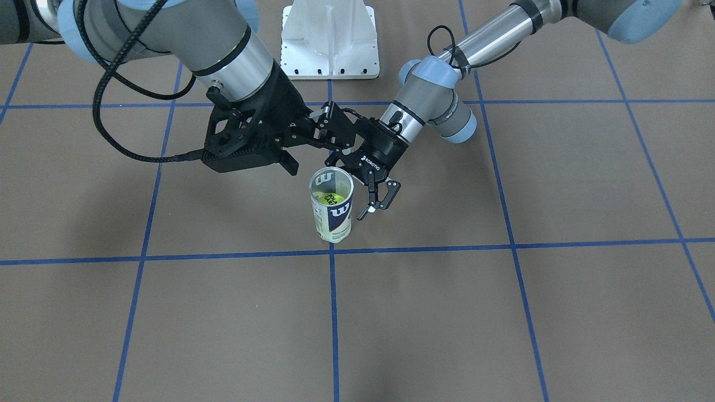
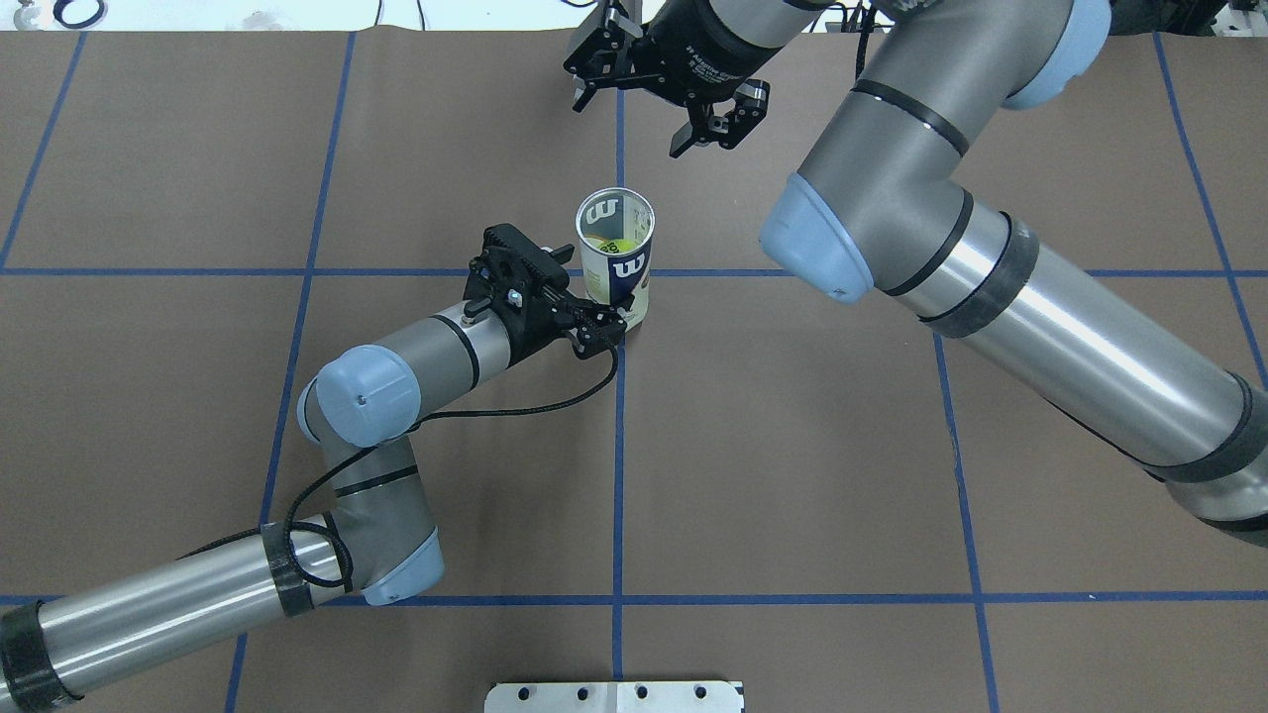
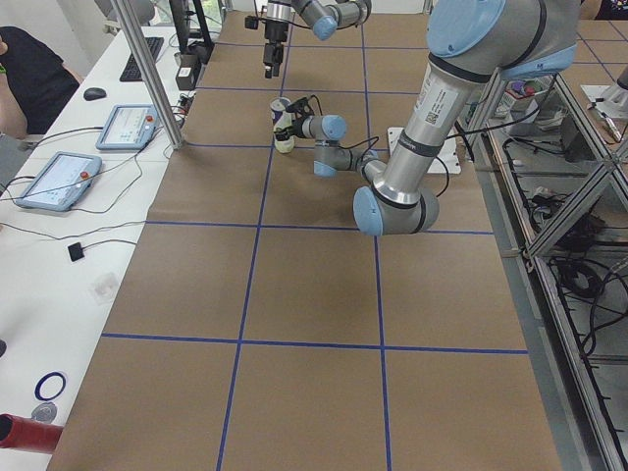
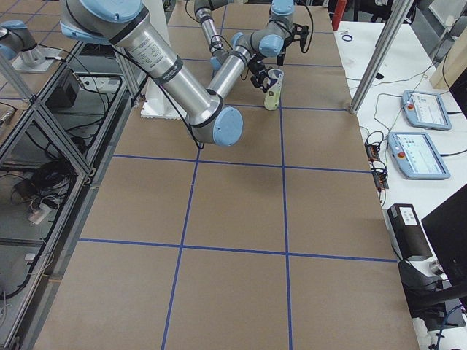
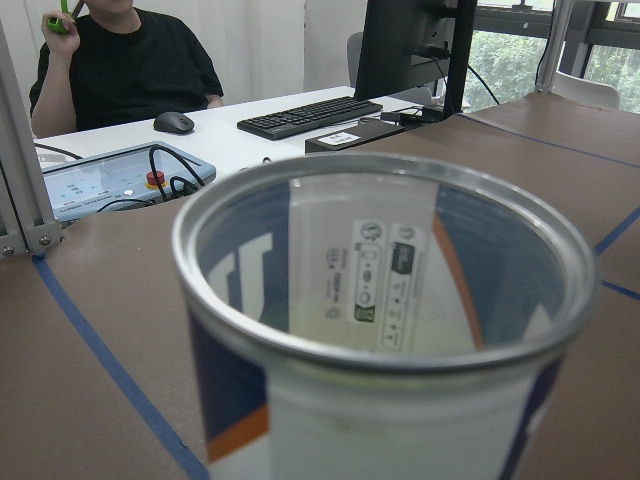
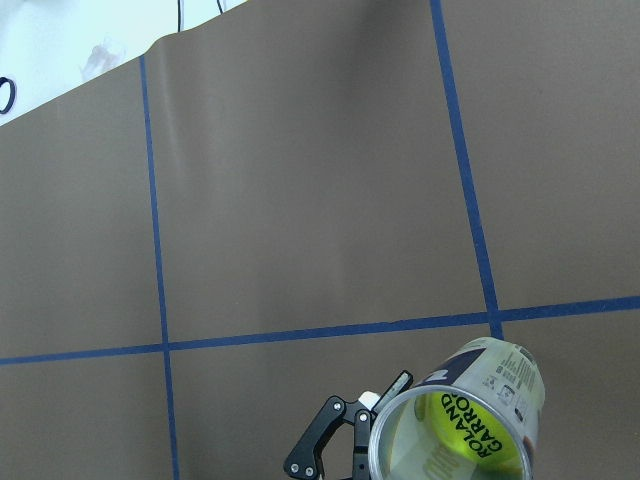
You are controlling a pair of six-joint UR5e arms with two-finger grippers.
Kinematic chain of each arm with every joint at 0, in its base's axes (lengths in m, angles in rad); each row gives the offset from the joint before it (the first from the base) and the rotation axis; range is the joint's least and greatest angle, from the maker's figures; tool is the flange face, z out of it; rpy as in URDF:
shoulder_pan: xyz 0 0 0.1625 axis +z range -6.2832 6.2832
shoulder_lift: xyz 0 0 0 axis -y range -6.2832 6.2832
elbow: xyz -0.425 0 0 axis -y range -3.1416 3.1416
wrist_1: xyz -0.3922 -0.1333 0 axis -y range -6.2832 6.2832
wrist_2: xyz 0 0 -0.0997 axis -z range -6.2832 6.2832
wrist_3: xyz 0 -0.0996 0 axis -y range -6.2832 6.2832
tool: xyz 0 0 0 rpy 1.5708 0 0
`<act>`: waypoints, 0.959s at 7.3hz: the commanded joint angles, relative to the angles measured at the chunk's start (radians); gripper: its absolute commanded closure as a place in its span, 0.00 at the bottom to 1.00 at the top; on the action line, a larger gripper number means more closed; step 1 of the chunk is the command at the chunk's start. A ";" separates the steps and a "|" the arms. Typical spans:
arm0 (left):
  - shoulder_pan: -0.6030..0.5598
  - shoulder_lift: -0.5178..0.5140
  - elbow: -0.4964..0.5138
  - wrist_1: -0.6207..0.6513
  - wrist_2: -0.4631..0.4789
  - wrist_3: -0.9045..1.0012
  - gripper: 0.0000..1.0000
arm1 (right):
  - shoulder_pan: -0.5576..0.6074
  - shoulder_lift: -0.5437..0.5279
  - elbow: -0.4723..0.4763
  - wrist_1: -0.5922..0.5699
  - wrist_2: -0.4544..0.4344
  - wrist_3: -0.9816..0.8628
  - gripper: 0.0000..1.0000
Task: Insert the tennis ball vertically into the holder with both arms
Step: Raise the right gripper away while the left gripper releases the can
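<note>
The holder (image 1: 333,215), a clear can with a navy and white "W" label, stands upright and open-topped near the table's middle (image 2: 616,262). A yellow-green tennis ball (image 1: 325,198) lies inside it at the bottom and also shows in the right wrist view (image 6: 462,440). My left gripper (image 1: 375,207) is low at the can, its open fingers around it. My right gripper (image 1: 338,137) hovers above and behind the can, open and empty (image 2: 629,124). In the left wrist view the can's rim (image 5: 380,330) fills the frame.
The white metal base bracket (image 1: 329,39) sits at the robot's edge of the table (image 2: 614,696). Blue tape lines cross the brown table cover. An operators' desk with tablets (image 3: 59,179), a keyboard (image 5: 310,115) and a seated person (image 5: 120,70) lies beyond the far edge.
</note>
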 commanded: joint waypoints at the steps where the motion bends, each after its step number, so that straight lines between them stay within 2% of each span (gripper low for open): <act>1: 0.001 0.059 -0.044 0.001 0.000 0.000 0.01 | 0.054 -0.025 0.028 -0.020 0.058 -0.009 0.01; 2: 0.001 0.079 -0.085 0.002 -0.020 -0.001 0.01 | 0.080 -0.060 0.044 -0.020 0.083 -0.039 0.01; 3: -0.002 0.149 -0.183 0.057 -0.081 -0.001 0.01 | 0.103 -0.112 0.068 -0.020 0.087 -0.102 0.01; 4: -0.019 0.236 -0.335 0.190 -0.138 -0.001 0.01 | 0.138 -0.164 0.087 -0.021 0.097 -0.163 0.01; 5: -0.066 0.264 -0.427 0.321 -0.176 -0.001 0.01 | 0.184 -0.212 0.088 -0.026 0.135 -0.247 0.01; 6: -0.089 0.266 -0.488 0.452 -0.176 -0.006 0.01 | 0.232 -0.265 0.087 -0.026 0.159 -0.330 0.01; 7: -0.150 0.266 -0.525 0.641 -0.180 -0.007 0.01 | 0.273 -0.325 0.082 -0.030 0.166 -0.427 0.01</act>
